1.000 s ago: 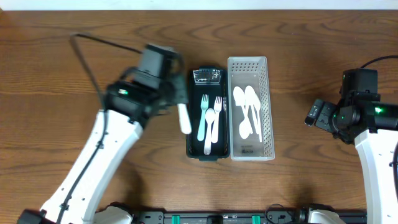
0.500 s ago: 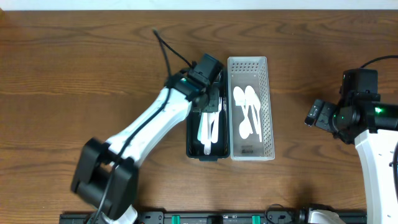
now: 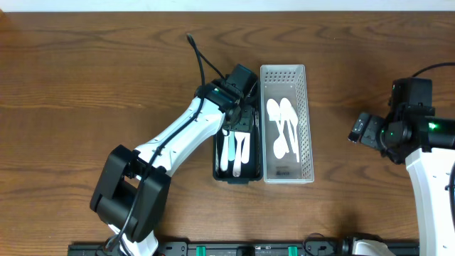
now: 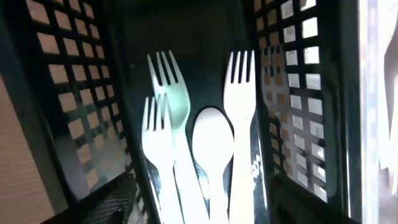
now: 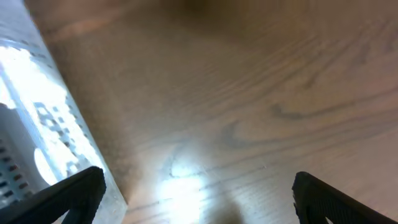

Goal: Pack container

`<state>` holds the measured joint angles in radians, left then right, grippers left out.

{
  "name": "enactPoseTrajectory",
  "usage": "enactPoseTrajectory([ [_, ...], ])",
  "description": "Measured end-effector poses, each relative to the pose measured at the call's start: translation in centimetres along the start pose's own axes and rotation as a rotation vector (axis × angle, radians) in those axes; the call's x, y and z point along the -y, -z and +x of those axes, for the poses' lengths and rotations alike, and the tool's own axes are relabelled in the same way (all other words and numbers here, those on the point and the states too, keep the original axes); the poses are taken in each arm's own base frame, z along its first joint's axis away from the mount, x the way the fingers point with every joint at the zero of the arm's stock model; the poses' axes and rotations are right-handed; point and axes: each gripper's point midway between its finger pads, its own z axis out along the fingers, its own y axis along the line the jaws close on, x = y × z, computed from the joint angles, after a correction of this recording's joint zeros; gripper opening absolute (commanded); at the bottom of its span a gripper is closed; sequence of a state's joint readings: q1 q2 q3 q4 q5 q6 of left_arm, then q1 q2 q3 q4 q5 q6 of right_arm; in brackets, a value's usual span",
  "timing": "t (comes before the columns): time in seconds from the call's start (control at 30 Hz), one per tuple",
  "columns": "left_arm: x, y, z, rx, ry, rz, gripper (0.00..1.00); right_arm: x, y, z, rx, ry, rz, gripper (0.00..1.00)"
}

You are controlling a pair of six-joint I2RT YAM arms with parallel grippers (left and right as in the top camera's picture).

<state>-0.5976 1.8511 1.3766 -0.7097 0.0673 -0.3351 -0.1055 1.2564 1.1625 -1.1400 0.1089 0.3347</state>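
While the left arm reaches across the table (image 3: 85, 71) from the lower left, the left gripper (image 3: 242, 117) hangs low over the far half of the black container (image 3: 234, 178). That container stands lengthwise at the middle of the table, right against or just beside the white container (image 3: 306, 107) on its right.

From overhead the dark fingers merge with the dark basket. Still, this tool is spread and not pinching anything.

The left wrist view looks straight into the black container (its walls are a lattice of square holes). Three pale forks (image 4: 241, 81) lie side by side lengthwise, tines toward the top of the frame. A white spoon (image 4: 212, 140) lies between the middle fork and the right one. All the handles run out of the bottom of the picture.

The white container holds several white spoons (image 3: 283, 124) heaped together.

Well apart on the right, the right gripper (image 5: 199, 199) hovers over bare wood. Its two fingers (image 5: 78, 190) are spread wide with nothing between them. An edge of the white container shows at the left of its view.
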Motion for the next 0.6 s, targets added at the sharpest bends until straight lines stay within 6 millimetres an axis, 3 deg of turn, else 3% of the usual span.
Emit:
enactPoseTrajectory([
  [0.1,-0.2,1.1,-0.6,0.037,-0.043,-0.008,0.75,-1.5,0.1,-1.5,0.059,0.039,-0.071,0.99],
  [0.23,-1.5,5.5,-3.0,0.179,-0.050,-0.025,0.77,-5.0,0.9,-4.2,0.188,0.125,-0.182,0.99],
  [0.3,-2.8,8.3,-4.4,0.262,-0.024,-0.030,0.91,-7.2,1.7,-5.4,0.263,0.185,-0.239,0.99],
  [0.33,-3.9,9.9,-5.2,0.311,-0.007,-0.037,0.98,-8.5,2.2,-5.8,0.302,0.226,-0.266,0.99],
  [0.47,-9.6,15.2,-7.0,0.451,0.126,-0.087,0.98,-12.6,3.8,-6.9,0.423,0.348,-0.336,0.99],
  [0.6,-14.9,17.5,-7.3,0.507,0.243,-0.155,0.98,-15.1,3.6,-6.9,0.456,0.429,-0.348,0.99],
])
